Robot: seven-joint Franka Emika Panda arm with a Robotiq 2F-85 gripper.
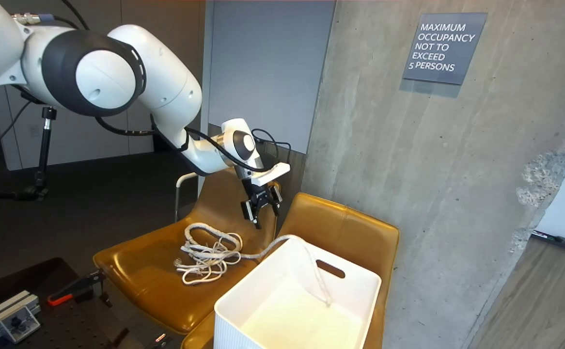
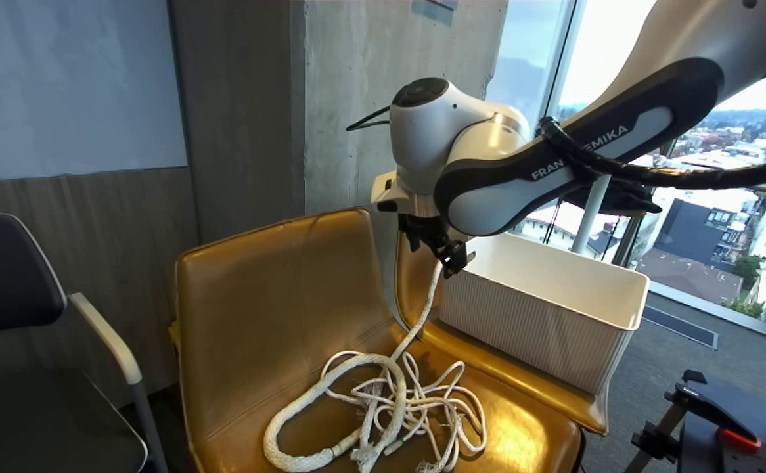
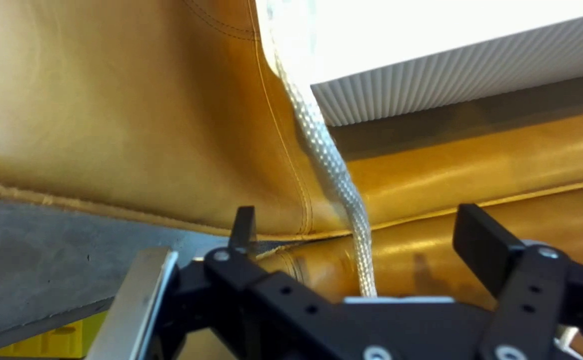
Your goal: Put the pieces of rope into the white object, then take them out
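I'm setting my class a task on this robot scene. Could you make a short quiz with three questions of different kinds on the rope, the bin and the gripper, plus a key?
1. Multiple choice. Where does the tangled pile of rope lie?
a) on the floor
b) on a tan chair seat
c) on an armrest

2. True or false. One strand of rope runs into the white bin.

3. Short answer. Is the gripper open or shut, and is it holding anything?

Key
1. b
2. True
3. Open, holding nothing

The rope [image 3: 335, 165] is braided cream; bin [image 2: 534, 322], ribbed white; two chairs [image 2: 278, 309], mustard; pincer [image 1: 266, 216], black.
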